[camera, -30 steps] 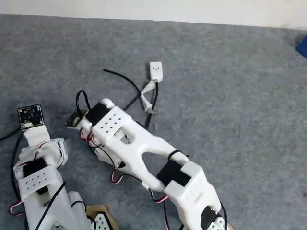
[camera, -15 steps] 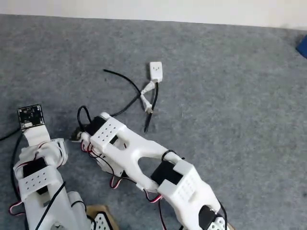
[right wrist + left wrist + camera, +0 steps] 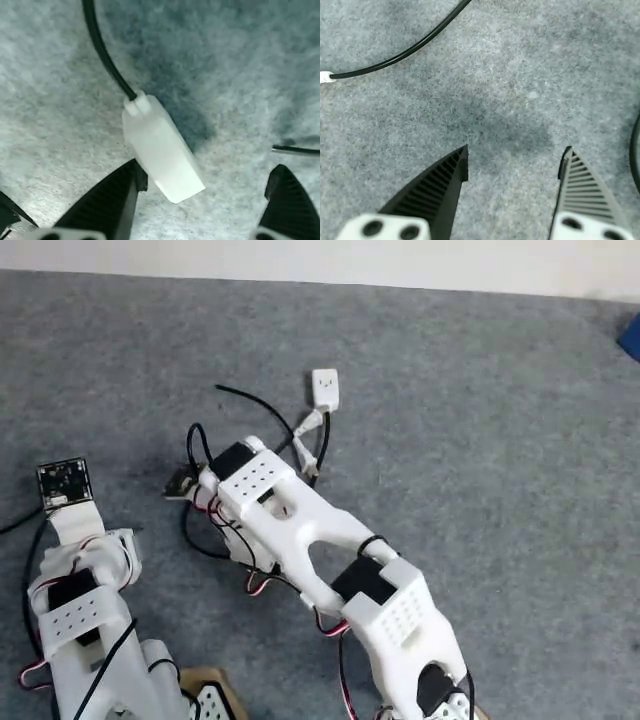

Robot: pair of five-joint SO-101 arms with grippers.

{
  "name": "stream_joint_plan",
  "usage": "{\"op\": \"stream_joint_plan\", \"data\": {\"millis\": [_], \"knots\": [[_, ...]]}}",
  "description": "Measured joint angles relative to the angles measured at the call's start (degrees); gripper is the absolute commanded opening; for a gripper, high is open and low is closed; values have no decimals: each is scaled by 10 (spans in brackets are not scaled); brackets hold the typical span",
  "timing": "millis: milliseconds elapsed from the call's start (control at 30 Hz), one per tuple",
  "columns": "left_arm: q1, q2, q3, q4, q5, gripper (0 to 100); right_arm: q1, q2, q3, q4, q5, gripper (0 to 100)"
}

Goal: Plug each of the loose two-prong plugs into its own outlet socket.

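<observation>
Lying between the right gripper's (image 3: 207,175) wide-apart fingers, the white socket (image 3: 160,150) sits just beside 1 finger.

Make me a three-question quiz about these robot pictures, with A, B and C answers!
1. Where is the white socket? A) between the fingers of the right gripper B) on top of an arm C) inside a box
2. What colour is the socket's cord? A) red B) black C) yellow
3. How are the fingers of the left gripper? A) shut on a cord B) shut on a plug C) open, nothing between them

Answers: 1 A, it lies on the carpet between them. 2 B, a black cord leaves the socket's end. 3 C, bare carpet shows in the gap.
</observation>
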Motion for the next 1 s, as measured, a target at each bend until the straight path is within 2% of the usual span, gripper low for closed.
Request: {"op": "stream_joint_plan", "data": {"millis": [167,433,767,900,1000], "knots": [[0,0,0,0,0,298,1,0,-5,11,6,364],[0,0,0,0,0,298,9,3,-143,76,7,364],[2,0,0,0,0,298,23,98,-181,84,-9,364],[42,0,-7,4,-30,300,69,4,-174,84,-68,364],[79,0,-69,82,-39,302,139,-134,-93,84,-97,364]]}}
